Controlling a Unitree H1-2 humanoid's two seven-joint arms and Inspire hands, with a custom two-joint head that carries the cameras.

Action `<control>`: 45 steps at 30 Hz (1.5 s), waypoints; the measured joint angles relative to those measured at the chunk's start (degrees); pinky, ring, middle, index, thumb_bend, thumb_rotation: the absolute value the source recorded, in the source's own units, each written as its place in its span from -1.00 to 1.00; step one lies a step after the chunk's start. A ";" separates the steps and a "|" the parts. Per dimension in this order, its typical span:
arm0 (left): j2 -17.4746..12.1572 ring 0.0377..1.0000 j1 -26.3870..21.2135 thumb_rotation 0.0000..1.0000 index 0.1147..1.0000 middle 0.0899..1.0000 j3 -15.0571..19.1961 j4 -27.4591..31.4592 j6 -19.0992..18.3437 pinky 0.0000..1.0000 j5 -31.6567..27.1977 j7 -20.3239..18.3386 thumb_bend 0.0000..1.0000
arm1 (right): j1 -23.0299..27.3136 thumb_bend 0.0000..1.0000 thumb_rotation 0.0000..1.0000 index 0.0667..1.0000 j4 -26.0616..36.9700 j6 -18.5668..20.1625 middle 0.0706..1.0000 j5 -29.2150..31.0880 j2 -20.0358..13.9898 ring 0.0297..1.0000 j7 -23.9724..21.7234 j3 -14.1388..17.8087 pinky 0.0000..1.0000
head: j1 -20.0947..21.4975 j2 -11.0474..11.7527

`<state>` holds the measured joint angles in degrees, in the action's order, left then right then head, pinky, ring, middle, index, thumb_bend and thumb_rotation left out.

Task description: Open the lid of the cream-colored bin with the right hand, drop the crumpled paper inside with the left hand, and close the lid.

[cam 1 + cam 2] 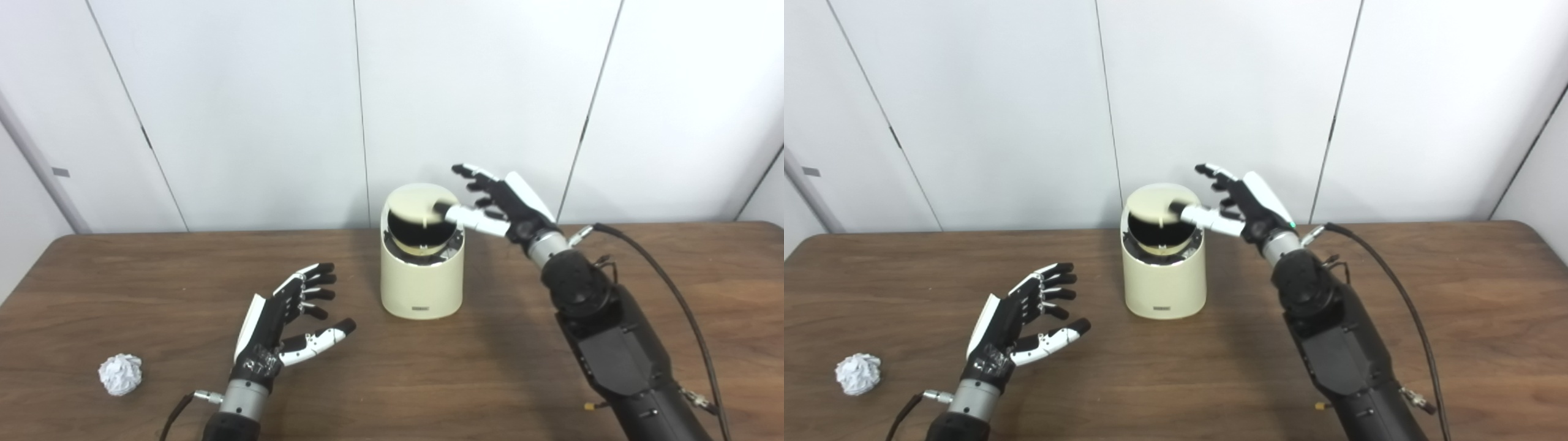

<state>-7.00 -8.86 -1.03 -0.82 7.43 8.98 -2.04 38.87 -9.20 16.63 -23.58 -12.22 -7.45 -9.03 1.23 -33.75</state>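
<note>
bin (421, 269): mid-bench toward far edge, lid (422, 211) tipped partly open | right hand (499, 205): fingers apart, thumb pressing the lid; in motion | paper (120, 374): near-left corner, untouched | left hand (288, 324): fingers apart, empty, between paper and bin

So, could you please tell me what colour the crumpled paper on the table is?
White; the crumpled paper shows best in the left eye view.
</note>
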 measured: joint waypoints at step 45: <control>-0.73 0.40 -1.68 -0.57 0.60 0.52 0.64 -0.11 0.01 0.20 -0.60 -0.14 0.49 | -27.31 0.43 -0.54 0.75 13.17 -12.01 0.76 10.40 0.89 0.54 3.51 8.94 0.15 | 1.05 0.00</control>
<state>-7.73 -10.54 -0.39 -0.93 7.45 8.38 -2.18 11.55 3.96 4.62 -13.18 -11.33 -3.94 -0.08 2.28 -33.75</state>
